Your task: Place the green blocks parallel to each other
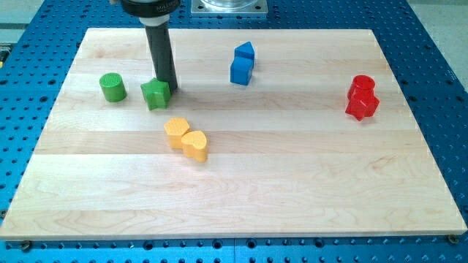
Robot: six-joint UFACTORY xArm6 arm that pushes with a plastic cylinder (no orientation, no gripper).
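A green cylinder [112, 87] stands at the view's upper left on the wooden board [292, 183]. A green star-shaped block [155, 94] sits just to its right, a small gap between them. My rod comes down from the view's top, and my tip [168, 88] rests against the upper right side of the green star block.
Two yellow blocks [186, 138] lie touching below the green star. Two blue blocks [242, 63] stand together at the top middle. Two red blocks [361, 96] sit together at the right. The board lies on a blue perforated table [29, 241].
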